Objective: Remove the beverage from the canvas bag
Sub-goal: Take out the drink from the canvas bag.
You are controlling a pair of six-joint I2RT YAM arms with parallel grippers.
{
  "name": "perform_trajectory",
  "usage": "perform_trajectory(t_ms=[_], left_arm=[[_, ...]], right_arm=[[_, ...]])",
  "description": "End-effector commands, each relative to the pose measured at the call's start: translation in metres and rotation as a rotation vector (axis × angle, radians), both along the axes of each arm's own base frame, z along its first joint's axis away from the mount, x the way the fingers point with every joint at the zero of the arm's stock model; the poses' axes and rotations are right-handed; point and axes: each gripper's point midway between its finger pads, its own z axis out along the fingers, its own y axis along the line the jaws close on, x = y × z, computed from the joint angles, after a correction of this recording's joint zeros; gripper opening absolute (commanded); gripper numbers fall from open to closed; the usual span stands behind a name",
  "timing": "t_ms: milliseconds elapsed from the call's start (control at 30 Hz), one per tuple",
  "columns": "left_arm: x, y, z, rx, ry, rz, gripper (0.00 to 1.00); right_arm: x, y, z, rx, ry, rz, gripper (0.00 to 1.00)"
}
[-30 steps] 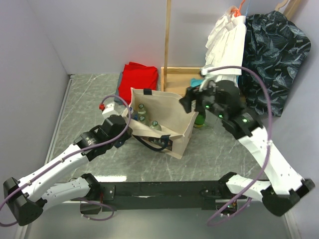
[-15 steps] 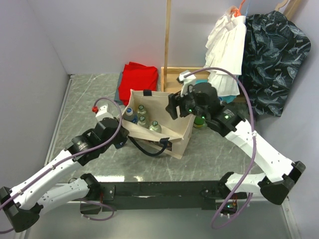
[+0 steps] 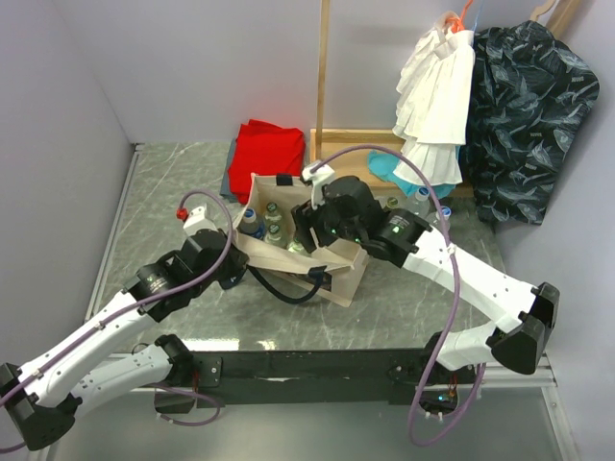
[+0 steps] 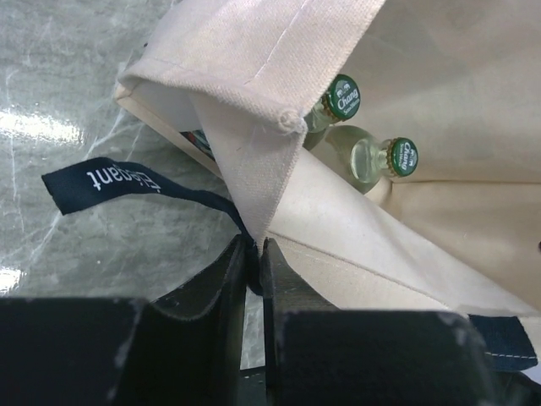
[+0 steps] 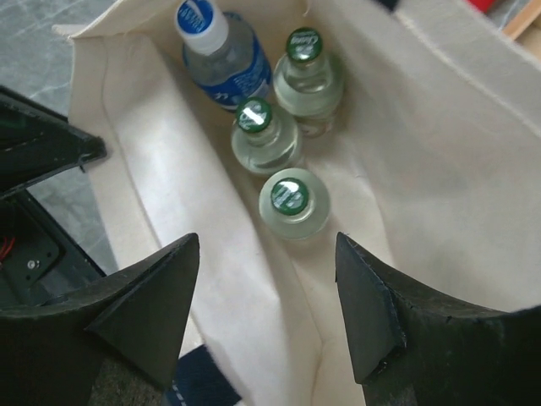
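The beige canvas bag (image 3: 341, 269) with navy straps stands mid-table. My left gripper (image 4: 254, 254) is shut on the bag's near rim corner (image 4: 254, 161) and holds the mouth open. My right gripper (image 5: 266, 245) is open above the bag's mouth, looking down inside at a slant. Inside stand three clear glass bottles with green caps (image 5: 287, 196) (image 5: 254, 118) (image 5: 304, 46) and a water bottle with a white cap and blue label (image 5: 203, 21). The nearest green-capped bottle sits just ahead of my open fingers (image 5: 363, 296). Two green caps (image 4: 342, 96) show in the left wrist view.
A red folded cloth (image 3: 266, 154) lies behind the bag. A wooden frame (image 3: 332, 144) with hanging white (image 3: 437, 96) and dark patterned garments (image 3: 524, 106) stands at the back right. More bottles (image 3: 423, 202) stand on the table right of the bag.
My right arm has swung left from beside the bag's right side to over its mouth. My left gripper has held the bag's near rim nearly still.
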Motion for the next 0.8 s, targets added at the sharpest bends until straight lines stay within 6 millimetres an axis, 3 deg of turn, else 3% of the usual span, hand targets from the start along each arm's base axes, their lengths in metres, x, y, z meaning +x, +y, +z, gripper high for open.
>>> perform_trajectory(t_ms=[0,167,433,667,767], left_arm=[[-0.011,-0.004,-0.012,0.011,0.054,-0.047,0.13],[-0.014,-0.009,-0.012,-0.02,0.063,-0.062,0.13],[-0.025,0.007,-0.028,0.029,0.119,-0.02,0.1],[-0.016,0.007,-0.014,0.028,0.07,-0.007,0.13],[-0.014,0.003,-0.015,0.031,0.07,-0.015,0.13]], right_arm=[[-0.015,0.003,-0.014,-0.01,0.032,-0.004,0.72],[-0.034,0.006,-0.036,-0.015,0.067,0.005,0.72],[-0.035,-0.007,-0.058,-0.096,0.089,-0.045,0.72],[-0.065,-0.004,-0.076,-0.114,0.17,0.021,0.71],[-0.061,-0.01,-0.075,-0.107,0.144,-0.03,0.74]])
